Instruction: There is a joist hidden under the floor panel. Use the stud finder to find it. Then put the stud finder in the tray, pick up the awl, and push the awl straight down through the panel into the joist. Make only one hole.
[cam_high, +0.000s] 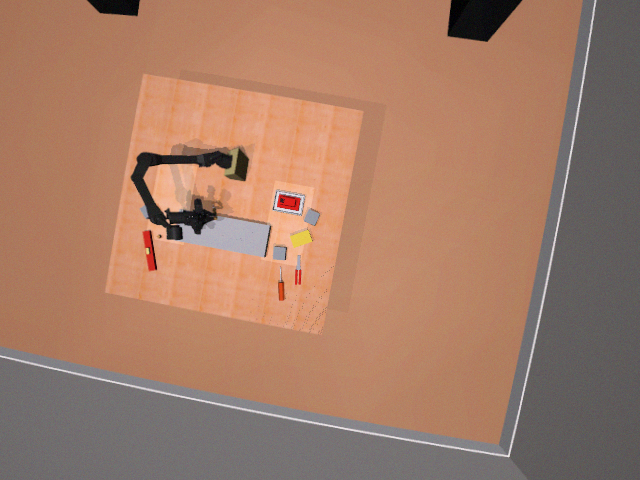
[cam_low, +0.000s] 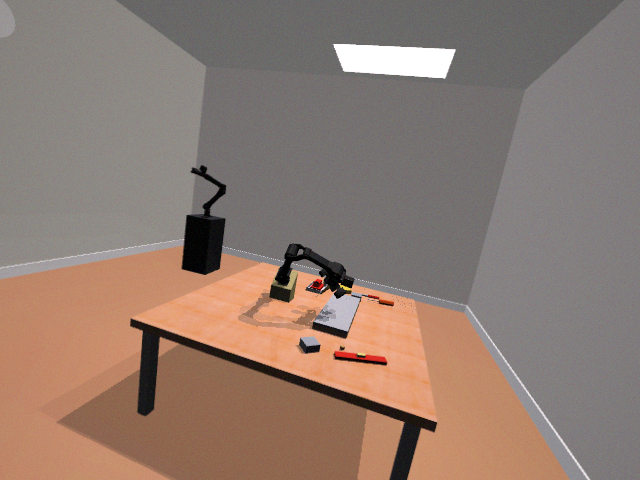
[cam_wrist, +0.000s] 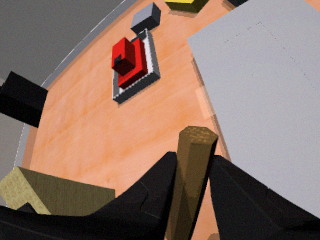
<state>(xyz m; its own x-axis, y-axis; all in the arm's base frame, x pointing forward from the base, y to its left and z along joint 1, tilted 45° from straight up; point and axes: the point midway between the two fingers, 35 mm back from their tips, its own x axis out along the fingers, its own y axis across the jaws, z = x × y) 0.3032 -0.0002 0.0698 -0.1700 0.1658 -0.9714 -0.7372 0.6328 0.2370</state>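
Observation:
My gripper (cam_high: 211, 214) (cam_wrist: 192, 161) is shut on the awl by its brown six-sided handle (cam_wrist: 192, 187). The awl's tip is hidden in all views. The gripper is raised near the left end of the grey floor panel (cam_high: 237, 237) (cam_low: 338, 312) (cam_wrist: 265, 95), by its long edge on the robot base's side. The wrist view looks tilted, out across the table. The red stud finder (cam_high: 288, 202) (cam_low: 317, 283) (cam_wrist: 123, 55) lies in the grey tray (cam_high: 287, 212) (cam_wrist: 153, 67). No hole shows in the visible part of the panel.
Grey blocks (cam_high: 279, 252) (cam_high: 311, 217) (cam_low: 309, 344) and a yellow block (cam_high: 301, 238) stand around the panel. A red level (cam_high: 149, 250) (cam_low: 360, 357) lies left of it. A screwdriver (cam_high: 281, 290) and red-handled pliers (cam_high: 298, 276) lie beyond its right end. The arm stands on an olive block (cam_high: 237, 165).

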